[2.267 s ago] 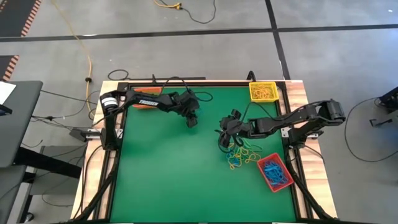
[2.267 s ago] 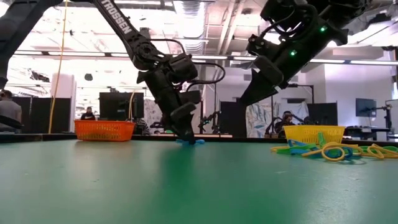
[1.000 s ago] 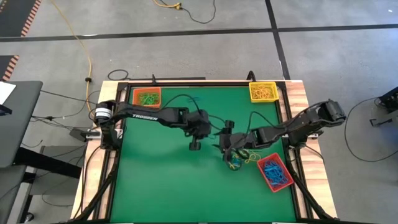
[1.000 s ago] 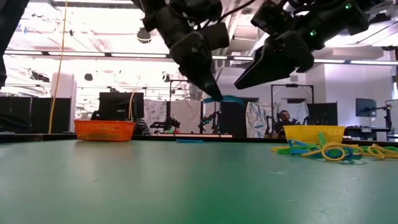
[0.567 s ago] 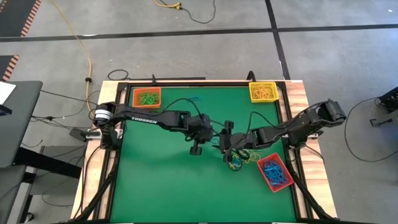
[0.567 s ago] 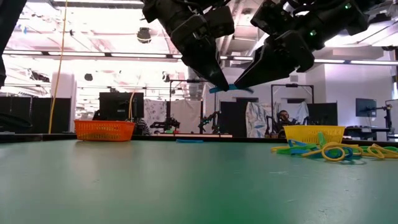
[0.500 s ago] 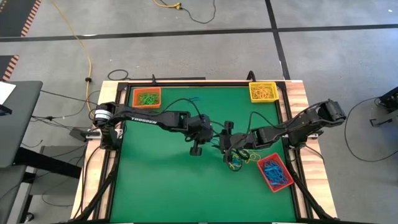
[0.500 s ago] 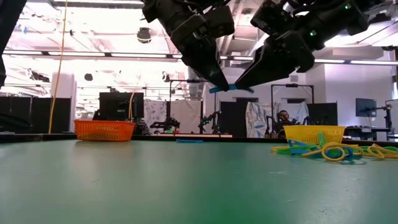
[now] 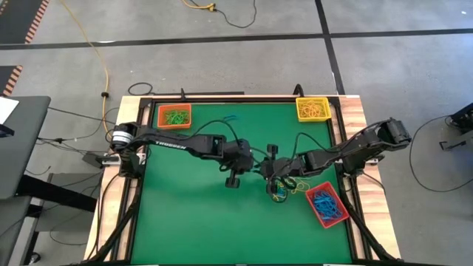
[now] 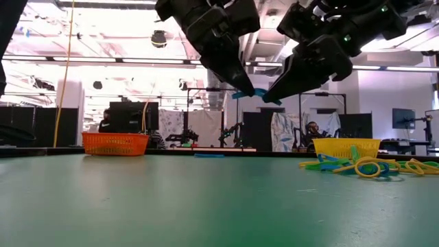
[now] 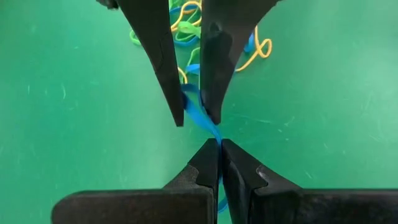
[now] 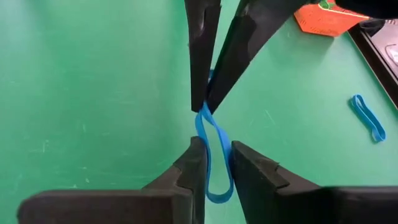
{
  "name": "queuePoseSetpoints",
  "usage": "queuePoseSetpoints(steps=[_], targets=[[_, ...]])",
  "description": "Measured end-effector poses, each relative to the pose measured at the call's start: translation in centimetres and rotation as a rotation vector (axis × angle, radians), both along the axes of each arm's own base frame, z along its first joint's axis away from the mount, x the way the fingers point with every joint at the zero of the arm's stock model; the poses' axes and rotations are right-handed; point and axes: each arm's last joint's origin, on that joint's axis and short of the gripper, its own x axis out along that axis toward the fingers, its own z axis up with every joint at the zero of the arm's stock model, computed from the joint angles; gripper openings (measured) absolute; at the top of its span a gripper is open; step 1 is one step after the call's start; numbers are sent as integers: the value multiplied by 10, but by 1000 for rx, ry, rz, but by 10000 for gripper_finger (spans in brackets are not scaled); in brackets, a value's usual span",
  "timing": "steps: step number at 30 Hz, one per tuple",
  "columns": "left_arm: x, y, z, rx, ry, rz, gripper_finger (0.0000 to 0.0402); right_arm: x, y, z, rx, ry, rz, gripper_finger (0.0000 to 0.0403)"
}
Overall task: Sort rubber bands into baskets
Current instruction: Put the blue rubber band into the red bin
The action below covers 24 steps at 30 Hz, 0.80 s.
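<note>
Blue rubber band [image 12: 210, 144] hung mid-air above the worktop [image 9: 192, 214], near the loose pile [image 9: 284, 188], clenched in the left gripper [image 11: 219, 144] while the right gripper [image 12: 212, 148] closed around it—a handover, apparently; next the left must release.

green table [image 9: 192, 207], blue rubber band [image 12: 211, 155], orange basket [image 10: 115, 143], yellow basket [image 9: 312, 108], red basket [image 9: 326, 205]
</note>
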Motion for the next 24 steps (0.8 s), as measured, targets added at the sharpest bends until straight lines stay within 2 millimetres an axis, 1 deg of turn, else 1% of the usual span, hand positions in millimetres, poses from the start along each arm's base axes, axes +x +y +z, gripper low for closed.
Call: queuePoseSetpoints(steps=[3,5,7,11,12,17,20,24], targets=[[-1,-1,3,-3,-8,1,0,0,0,0,-1,0,0,104],[-1,-1,5,-3,-17,0,0,0,0,0,-8,0,3,93],[-2,-1,5,-2,-9,1,0,0,0,0,-17,1,5,73],[-3,-1,5,1,-2,3,0,0,0,0,-33,4,10,22],[-3,-1,5,1,-1,3,0,0,0,0,-40,5,15,17],[-3,-1,4,1,6,5,3,0,0,0,-47,5,11,17],[-4,-2,4,9,7,0,26,-1,0,-1,-49,21,12,16],[-4,-4,4,13,15,-10,82,-9,5,-4,-32,101,12,16]])
